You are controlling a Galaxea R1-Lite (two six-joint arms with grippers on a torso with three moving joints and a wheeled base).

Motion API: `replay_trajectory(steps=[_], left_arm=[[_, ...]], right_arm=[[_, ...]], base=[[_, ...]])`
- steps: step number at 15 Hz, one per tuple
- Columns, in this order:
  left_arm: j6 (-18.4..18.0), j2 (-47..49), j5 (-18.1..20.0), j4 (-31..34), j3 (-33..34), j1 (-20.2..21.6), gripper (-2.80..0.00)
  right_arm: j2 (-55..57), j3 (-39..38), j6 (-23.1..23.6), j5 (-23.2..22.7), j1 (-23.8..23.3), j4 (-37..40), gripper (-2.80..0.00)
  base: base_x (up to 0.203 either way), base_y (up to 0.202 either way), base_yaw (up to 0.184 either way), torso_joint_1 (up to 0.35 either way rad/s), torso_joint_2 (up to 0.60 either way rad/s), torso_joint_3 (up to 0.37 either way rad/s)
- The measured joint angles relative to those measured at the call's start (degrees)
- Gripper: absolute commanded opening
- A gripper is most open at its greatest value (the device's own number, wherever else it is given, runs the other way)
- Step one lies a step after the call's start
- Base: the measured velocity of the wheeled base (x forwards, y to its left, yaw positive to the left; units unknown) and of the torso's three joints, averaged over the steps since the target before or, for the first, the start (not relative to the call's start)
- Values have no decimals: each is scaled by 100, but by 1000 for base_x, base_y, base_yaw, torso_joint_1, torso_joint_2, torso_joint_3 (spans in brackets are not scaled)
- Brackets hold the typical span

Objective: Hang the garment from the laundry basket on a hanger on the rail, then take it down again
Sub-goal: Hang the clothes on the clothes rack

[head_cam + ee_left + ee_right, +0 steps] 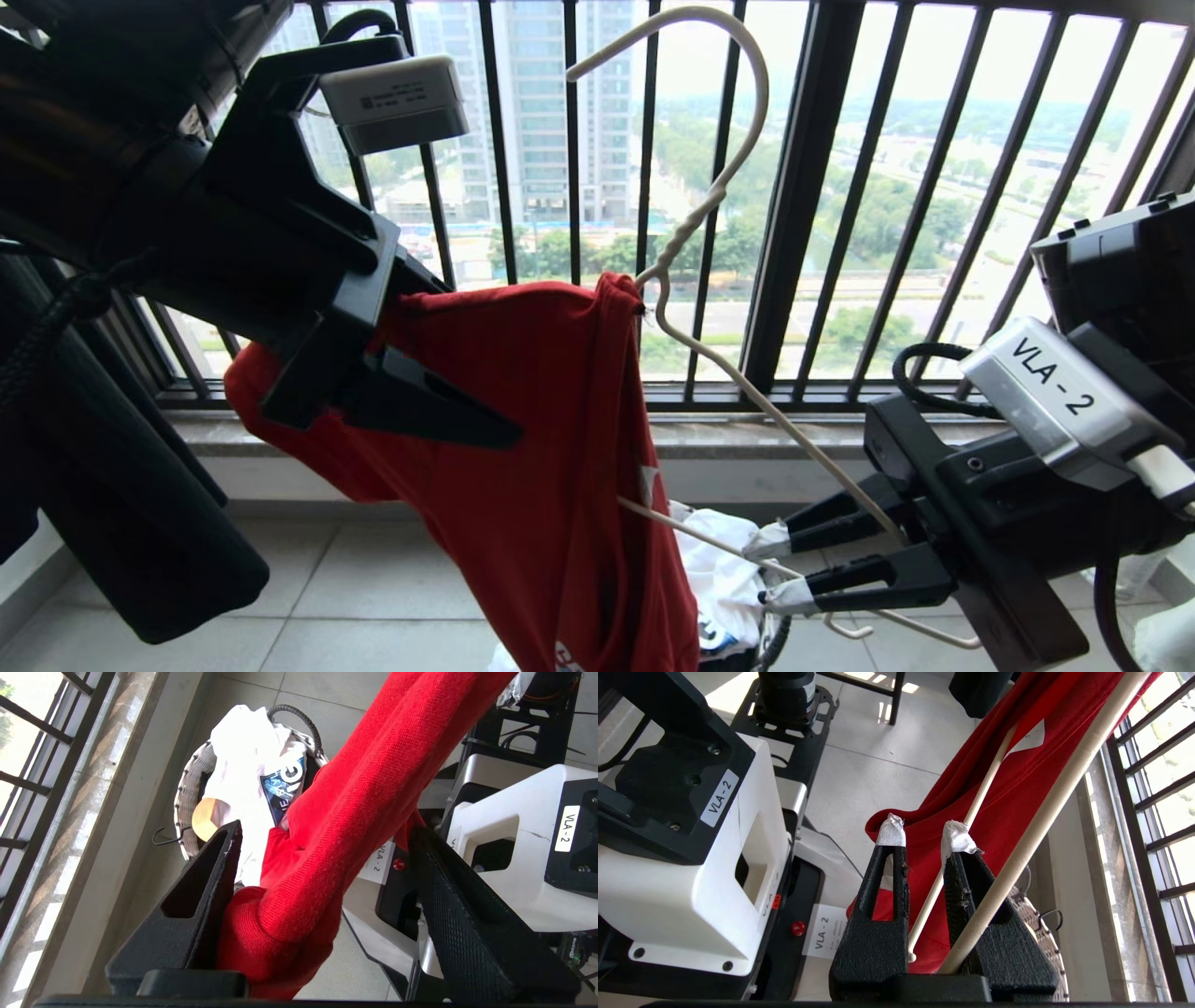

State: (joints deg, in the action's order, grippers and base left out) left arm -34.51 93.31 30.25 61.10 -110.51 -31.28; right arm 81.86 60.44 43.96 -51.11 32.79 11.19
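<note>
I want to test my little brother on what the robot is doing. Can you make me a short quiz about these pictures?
1. True or false: the hanger is hooked over a rail.
2. What holds the hanger's bottom bar? A the left gripper. B the right gripper. C a person's hand.
3. Fill in: the laundry basket on the floor holds a ___ cloth.

Key: 1 false, its hook is free in the air in front of the window bars. 2 B. 3 white.
</note>
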Motion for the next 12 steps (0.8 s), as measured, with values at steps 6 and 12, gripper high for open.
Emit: replay_trajectory(steps=[6,12], left_arm=[[-7,0,0,1,-11,0,-280],[12,-55,-1,-1,15,0,-280]], right_arm=[[-7,2,-16,-4,-7,0,-280],[-20,100,-243,-22,-250,-9,-280]], base=[[0,0,0,0,0,0],[0,0,0,0,0,0]])
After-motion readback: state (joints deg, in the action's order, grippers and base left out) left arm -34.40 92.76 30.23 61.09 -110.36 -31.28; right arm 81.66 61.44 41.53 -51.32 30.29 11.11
